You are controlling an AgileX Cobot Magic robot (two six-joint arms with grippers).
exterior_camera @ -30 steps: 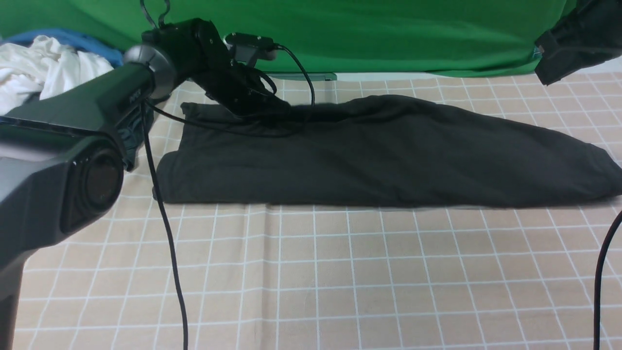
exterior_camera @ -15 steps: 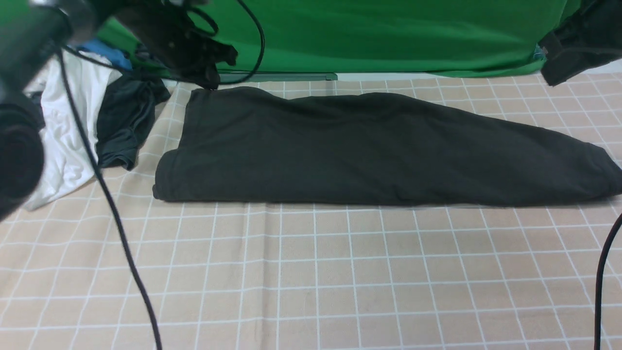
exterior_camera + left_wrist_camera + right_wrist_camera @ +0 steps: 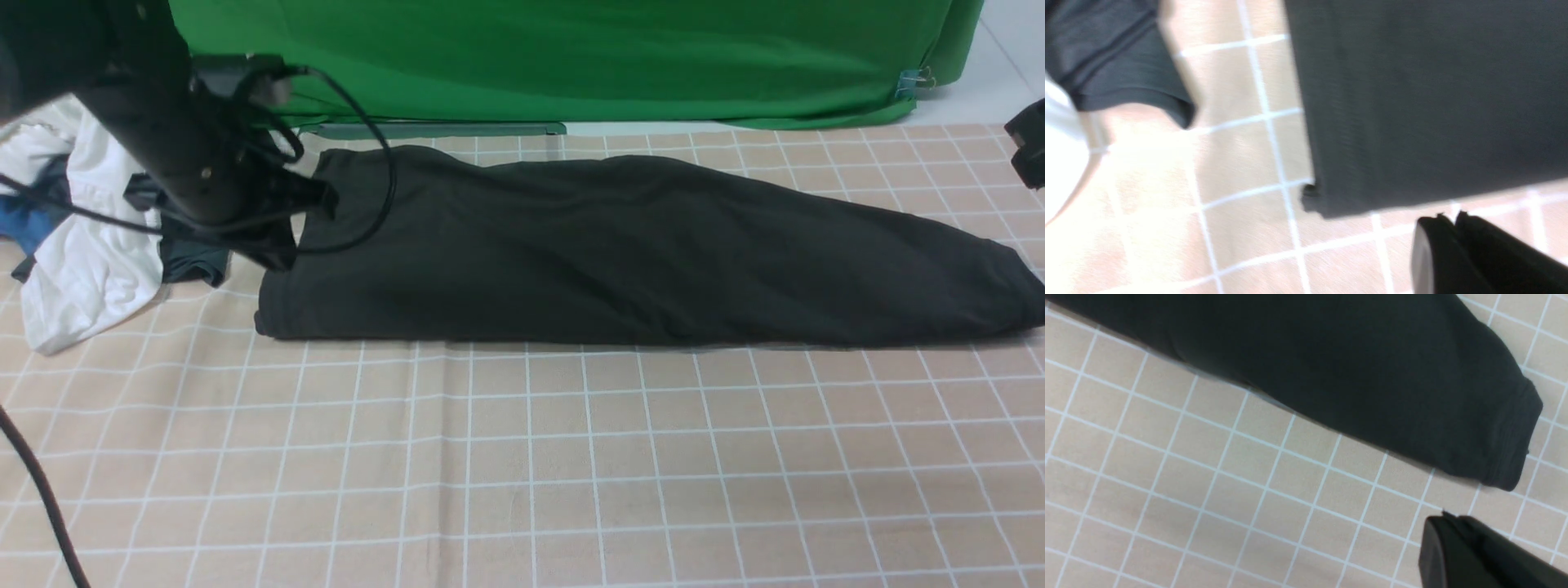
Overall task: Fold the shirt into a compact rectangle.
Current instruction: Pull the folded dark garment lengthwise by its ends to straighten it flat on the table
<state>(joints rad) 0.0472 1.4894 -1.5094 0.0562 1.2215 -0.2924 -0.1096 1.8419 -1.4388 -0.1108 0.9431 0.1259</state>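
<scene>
Closest to us is the worktop, covered in a tan cloth with white squares.

A little farther back lies the shirt. It is black and folded into one long strip that runs from left to right across the worktop. Its left end is wide and square. Its right end is thinner and rounded.

The left end effector hangs above the shirt's left end and does not touch it. Its two fingers are close together and hold nothing. A black cable loops from the left arm over the shirt.

The right end effector is up in the air near the shirt's right end. Its fingers are pressed together and empty.

Just left of the shirt is a small dark grey-green garment. Beside that is a crumpled white garment.

Farthest back hangs a big green cloth.
</scene>
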